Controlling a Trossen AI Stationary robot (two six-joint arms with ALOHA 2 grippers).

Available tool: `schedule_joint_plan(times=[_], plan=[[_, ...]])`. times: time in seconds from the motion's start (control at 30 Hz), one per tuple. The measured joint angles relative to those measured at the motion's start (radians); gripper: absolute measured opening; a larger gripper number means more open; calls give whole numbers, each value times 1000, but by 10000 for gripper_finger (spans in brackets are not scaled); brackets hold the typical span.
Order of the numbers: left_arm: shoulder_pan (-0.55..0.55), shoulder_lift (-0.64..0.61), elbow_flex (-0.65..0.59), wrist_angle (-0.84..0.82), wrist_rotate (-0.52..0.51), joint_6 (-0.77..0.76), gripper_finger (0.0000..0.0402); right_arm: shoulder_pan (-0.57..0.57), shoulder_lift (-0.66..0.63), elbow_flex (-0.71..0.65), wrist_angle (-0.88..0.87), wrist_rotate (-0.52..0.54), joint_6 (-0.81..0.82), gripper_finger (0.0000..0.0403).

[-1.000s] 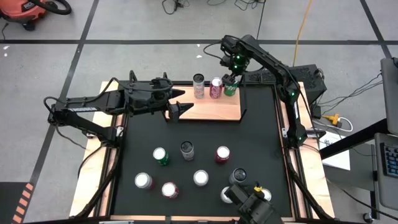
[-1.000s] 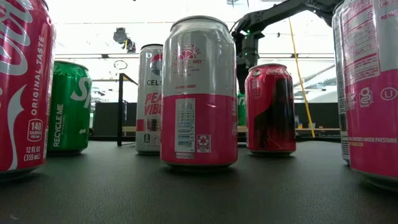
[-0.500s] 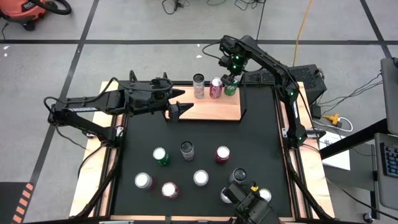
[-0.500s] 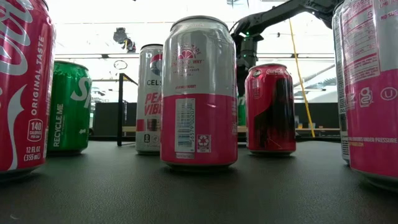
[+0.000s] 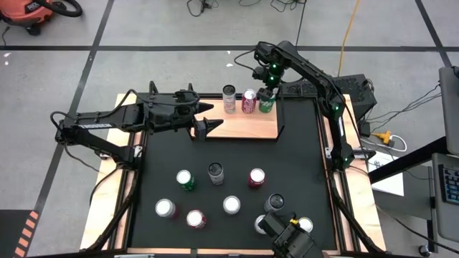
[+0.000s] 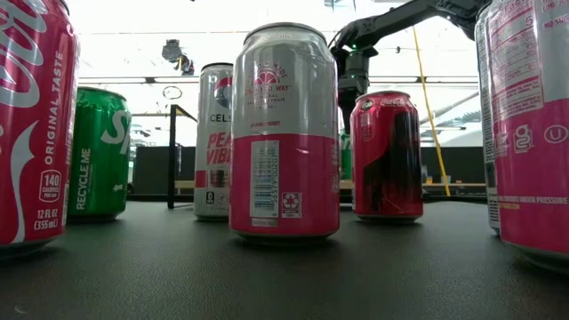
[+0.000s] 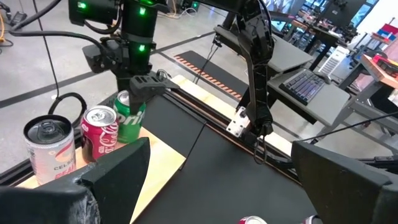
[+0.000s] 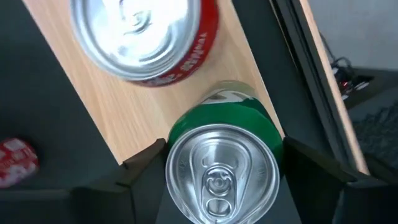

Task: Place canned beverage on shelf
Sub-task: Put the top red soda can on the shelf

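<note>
Three cans stand in a row at the far edge of the shelf [image 5: 244, 127]: a silver can [image 5: 229, 99], a red can [image 5: 249, 101] and a green can [image 5: 266, 102]. Each rests upright on its base. My right gripper [image 5: 265, 92] points down over the green can [image 8: 222, 168] and is shut on it. My left gripper [image 5: 206, 117] hangs open above the shelf's left end, holding nothing. In the low view the right gripper [image 6: 351, 84] shows behind the front cans. My right gripper pinches the green can's upper wall [image 8: 175, 134] between its two fingers, one finger [image 8: 142, 171] on each opposite side, just below the rim. The fingers come from above, pointing down. The can stands upright with its base on the shelf [image 8: 124, 106], next to the red can [image 8: 149, 37].
Several more cans stand on the black mat toward the near edge, among them a green one [image 5: 185, 180], a dark-topped one [image 5: 216, 172] and a red one [image 5: 256, 177]. A black bracket [image 5: 280, 118] rises at the shelf's right end. Wooden strips edge the mat.
</note>
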Motion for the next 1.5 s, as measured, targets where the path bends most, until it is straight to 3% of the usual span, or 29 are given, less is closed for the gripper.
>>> schedule_joint_plan(times=[0.37, 0.8, 1.2, 1.5], plan=[[0, 0, 0, 0, 27, 6, 389, 49, -3, 0, 1, 47, -356, 253], [0, 0, 0, 0, 51, 18, 389, 68, -3, 0, -3, 121, -588, 254], [0, 0, 0, 5, 91, 19, 389, 96, -7, -1, 1, 151, -638, 254], [0, 0, 0, 42, 112, -2, 389, 91, -36, -3, 1, 103, -634, 254]])
